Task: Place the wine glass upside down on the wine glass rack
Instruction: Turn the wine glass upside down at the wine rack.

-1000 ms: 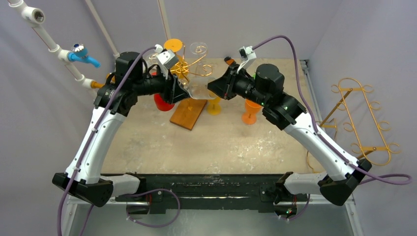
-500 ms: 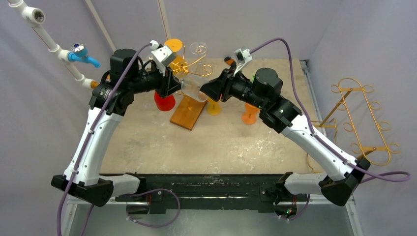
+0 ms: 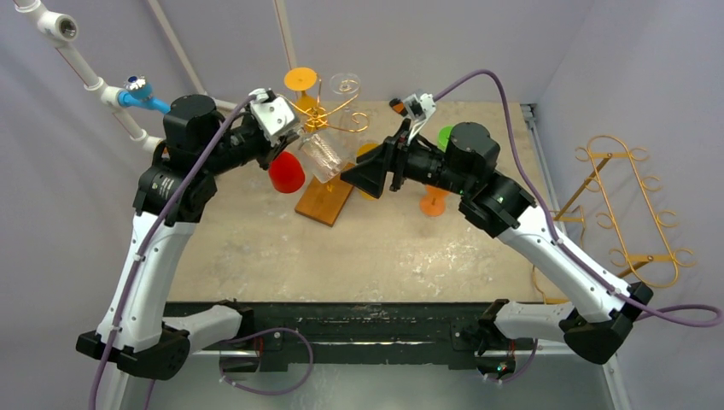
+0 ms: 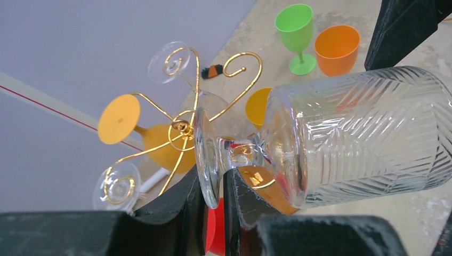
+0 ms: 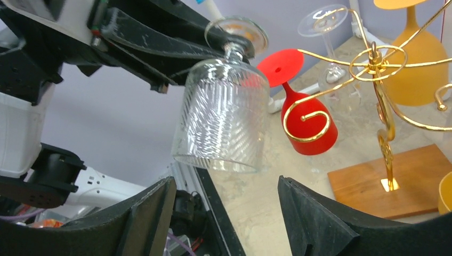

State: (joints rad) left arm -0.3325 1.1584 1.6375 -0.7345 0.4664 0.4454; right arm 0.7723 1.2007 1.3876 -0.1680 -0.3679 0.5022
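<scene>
The clear ribbed wine glass (image 3: 318,155) hangs tilted above the table, foot up and bowl pointing down toward the right. My left gripper (image 3: 289,137) is shut on its round foot; in the left wrist view the fingers (image 4: 237,200) pinch the foot disc next to the stem, with the bowl (image 4: 362,133) sticking out to the right. My right gripper (image 3: 369,171) is open just right of the bowl, and its wrist view shows the glass (image 5: 224,122) free above the spread gripper (image 5: 226,200). The gold wire rack (image 3: 329,111) on a wooden base (image 3: 326,198) stands just behind.
An orange glass (image 3: 300,79) and a clear glass (image 3: 345,84) hang upside down on the rack. A red glass (image 3: 286,173) hangs inverted from the rack too. Green (image 4: 294,26), orange (image 4: 336,45) and yellow (image 4: 258,106) glasses stand to the right. A second gold rack (image 3: 627,205) lies off the table.
My right gripper has opened and let go of the glass bowl. My left gripper has shut on the foot and carried the glass left, turning its bowl downward.
</scene>
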